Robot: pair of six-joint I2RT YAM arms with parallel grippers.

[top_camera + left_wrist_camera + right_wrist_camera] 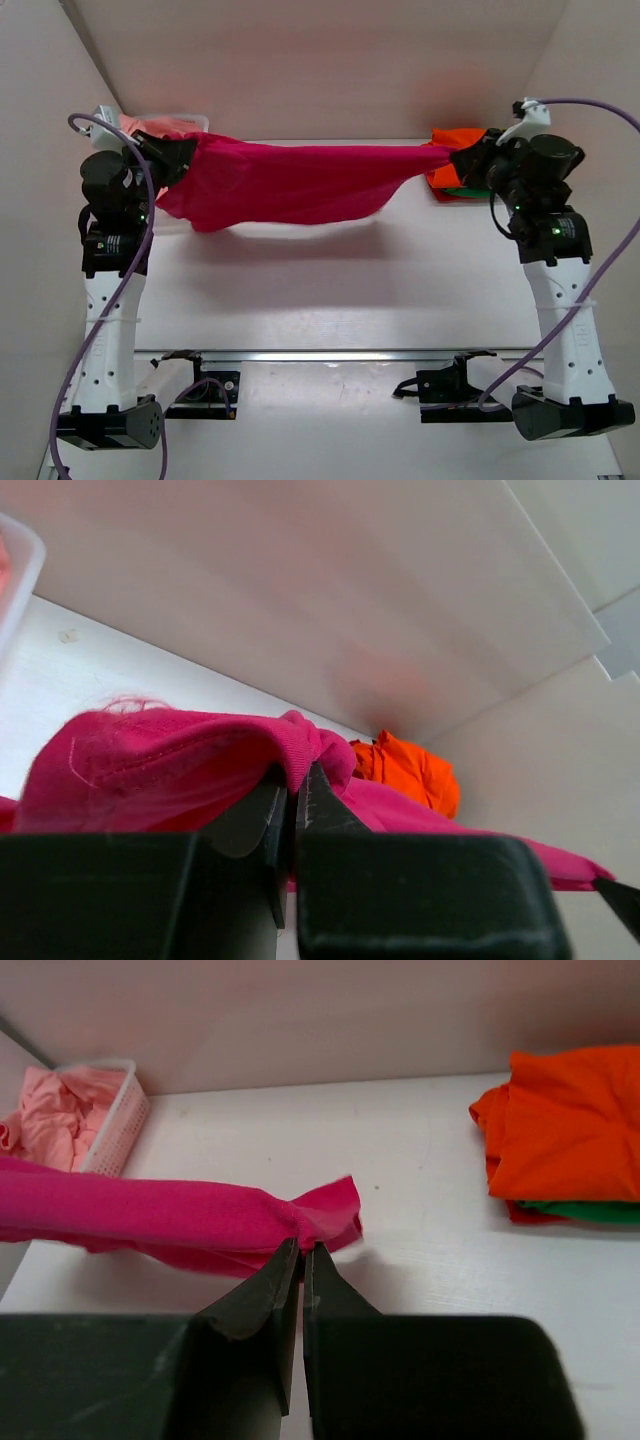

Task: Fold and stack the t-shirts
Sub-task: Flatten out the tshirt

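Note:
The magenta t-shirt (290,180) hangs stretched in the air between both arms, above the far part of the table. My left gripper (182,155) is shut on its left end; the cloth bunches over the jaws in the left wrist view (200,760). My right gripper (455,160) is shut on its right end (310,1222). An orange t-shirt (565,1125) lies folded on a green t-shirt (590,1213) at the far right, also in the top view (455,140). Salmon pink t-shirts (55,1110) sit crumpled in the tub.
The white plastic tub (115,1125) stands at the far left corner by the back wall, behind the left gripper in the top view (165,122). White walls close the table at the back and both sides. A metal rail (320,355) runs along the near edge.

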